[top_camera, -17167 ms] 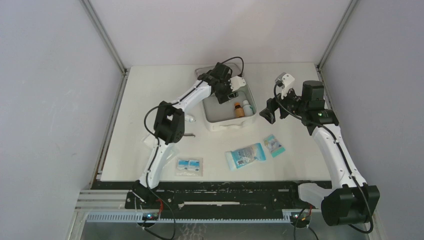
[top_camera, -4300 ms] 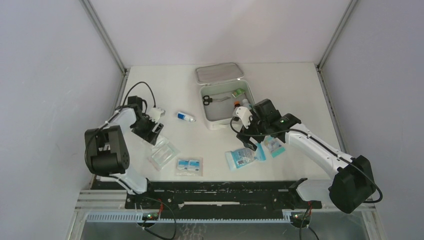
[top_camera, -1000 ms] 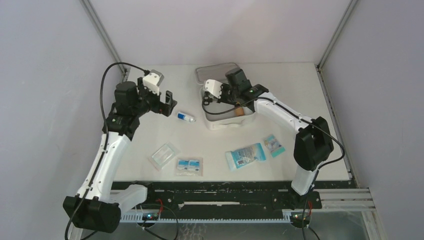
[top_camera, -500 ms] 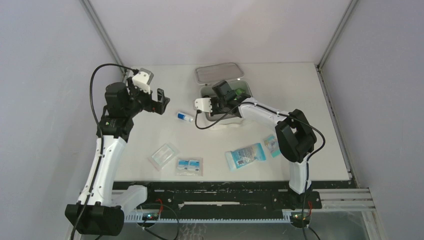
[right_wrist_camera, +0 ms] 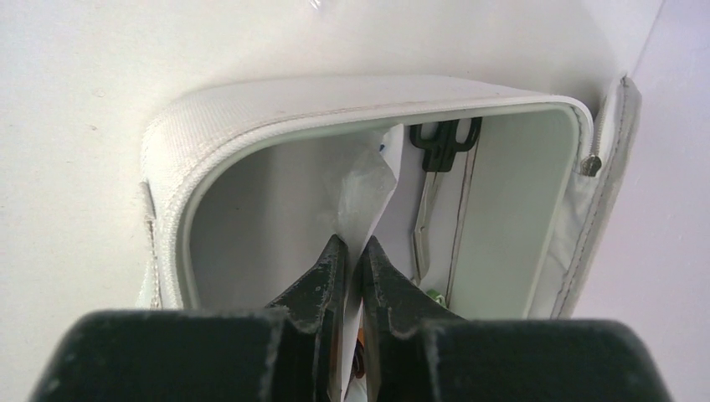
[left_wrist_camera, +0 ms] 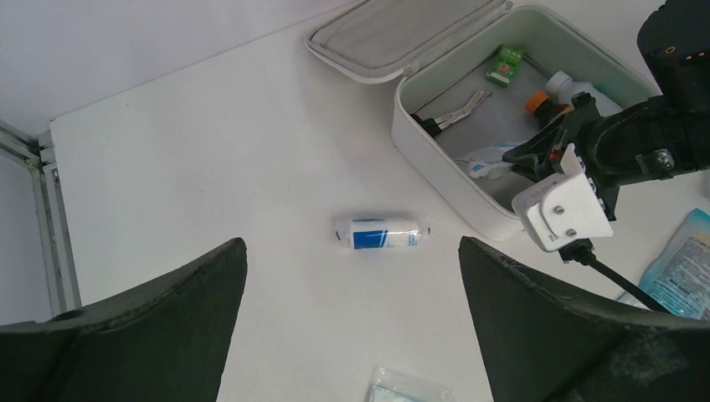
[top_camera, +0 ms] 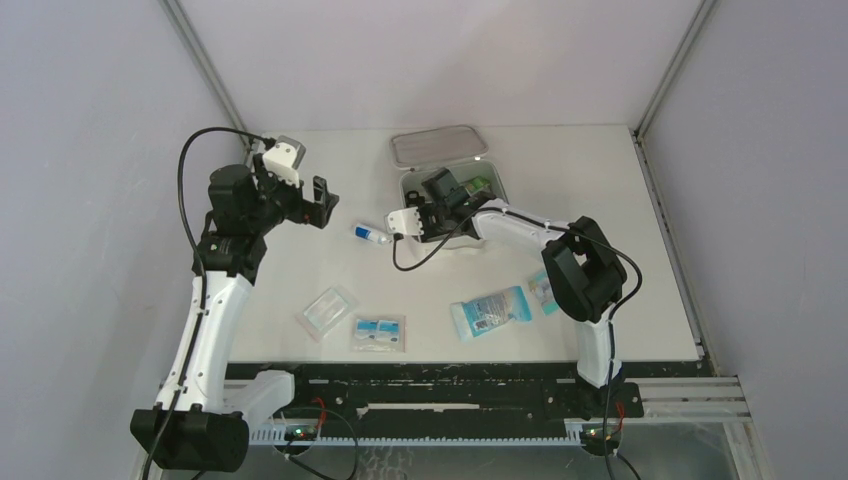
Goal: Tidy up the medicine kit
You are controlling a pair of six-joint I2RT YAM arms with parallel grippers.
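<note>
The medicine kit (top_camera: 440,147) stands open at the table's far edge, near centre: white shell, greyish lining, lid laid flat behind. The right wrist view shows the right gripper (right_wrist_camera: 350,243) pinched on a thin white packet (right_wrist_camera: 368,188), apparently paper, inside it. The left wrist view shows one pair of scissors (left_wrist_camera: 456,111), one green box (left_wrist_camera: 506,64) and two bottles (left_wrist_camera: 563,82). The left gripper (top_camera: 323,203) gapes wide, holding nothing.

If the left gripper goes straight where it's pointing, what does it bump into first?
Probably the small white-and-blue roll on the table. In the wrist view it sits between the fingers of the open left gripper. It could land just beside it, since depth is unclear.
</note>
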